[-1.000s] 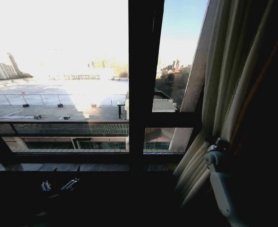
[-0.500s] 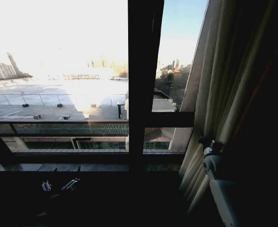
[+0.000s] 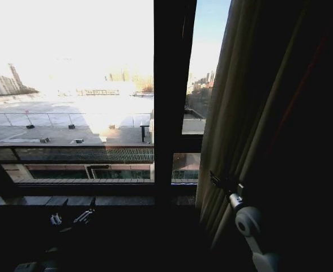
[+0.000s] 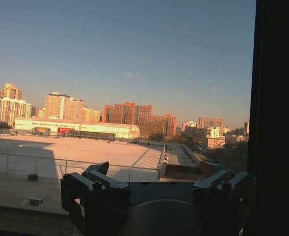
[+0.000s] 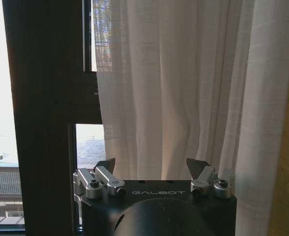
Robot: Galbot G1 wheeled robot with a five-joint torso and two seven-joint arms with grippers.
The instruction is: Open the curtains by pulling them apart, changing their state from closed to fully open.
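Observation:
A sheer white curtain panel point(image 3: 246, 113) hangs in long pleats at the right of the window, covering part of the right pane. My right gripper point(image 3: 218, 181) is at its lower left edge. In the right wrist view that gripper point(image 5: 152, 166) is open and the curtain fabric point(image 5: 184, 88) hangs just beyond its fingertips, with nothing between them. My left gripper point(image 3: 70, 220) sits low at the left below the sill. Its wrist view shows it point(image 4: 154, 169) open and empty, facing the glass.
A dark vertical window frame point(image 3: 175, 85) splits the glass and stands beside the curtain's edge point(image 5: 46, 98). A dark sill point(image 3: 98, 200) runs below the panes. Rooftops and city buildings lie outside. The frame post point(image 4: 277, 118) is close to the right gripper.
The curtain's lower edge has swung back left and now covers more of the right pane. My right gripper has come away from the folds, moving left and lower. The left arm has barely moved.

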